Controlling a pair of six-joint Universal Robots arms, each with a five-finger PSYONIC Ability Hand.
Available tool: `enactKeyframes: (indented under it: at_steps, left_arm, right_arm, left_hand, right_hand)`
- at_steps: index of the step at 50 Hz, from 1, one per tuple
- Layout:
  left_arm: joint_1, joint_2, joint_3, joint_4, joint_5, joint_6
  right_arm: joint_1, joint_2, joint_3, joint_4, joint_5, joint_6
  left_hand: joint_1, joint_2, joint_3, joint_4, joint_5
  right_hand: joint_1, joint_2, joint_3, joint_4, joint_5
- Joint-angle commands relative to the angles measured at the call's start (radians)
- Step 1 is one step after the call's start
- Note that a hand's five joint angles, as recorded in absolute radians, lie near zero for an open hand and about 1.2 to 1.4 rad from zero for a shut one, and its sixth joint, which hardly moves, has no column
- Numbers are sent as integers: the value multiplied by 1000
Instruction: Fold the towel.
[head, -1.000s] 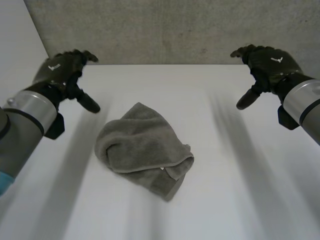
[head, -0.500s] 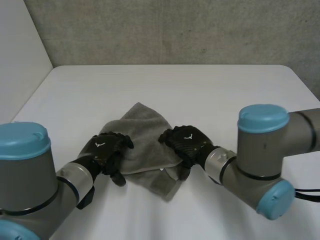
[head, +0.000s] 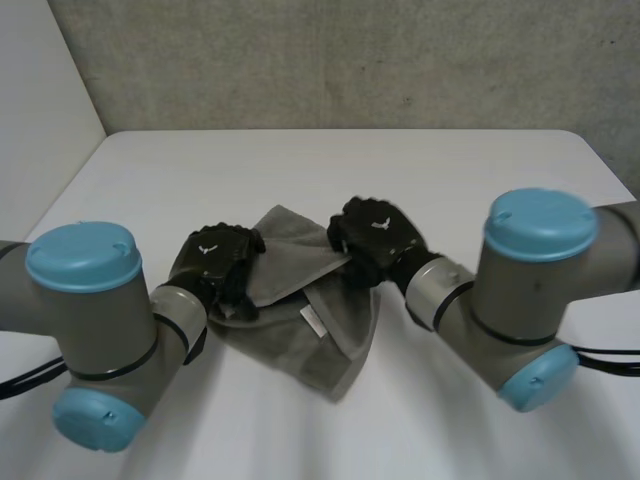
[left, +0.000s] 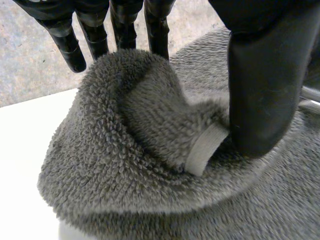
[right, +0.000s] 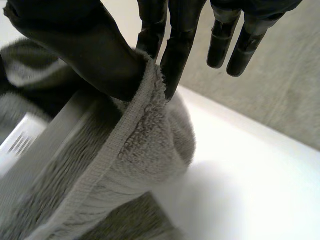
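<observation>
On the white table (head: 450, 170), the crumpled grey terry towel (head: 335, 345) is now pinched by the black left hand (head: 215, 262) at a fold and by the black right hand (head: 375, 235) at a hem. The hem is raised since before, so spreading is judged begun.

White table (head: 480, 170), one grey towel (head: 330, 355) lying on it.
The towel sits crumpled about mid-table, its near part resting flat on the white top and its far part bunched up in soft folds. A small white label (head: 312, 322) shows beside a hemmed edge.
</observation>
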Motion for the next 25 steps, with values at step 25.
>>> enactKeyframes:
  at_steps: [25]
  left_arm:
    - [1,-64,320,5,32,54]
  right_arm:
    - [-201,-186,19,92,-208,19]
  left_hand:
    - [981,974,-58,-66,968]
  right_hand:
    - [73,90,-53,-76,59]
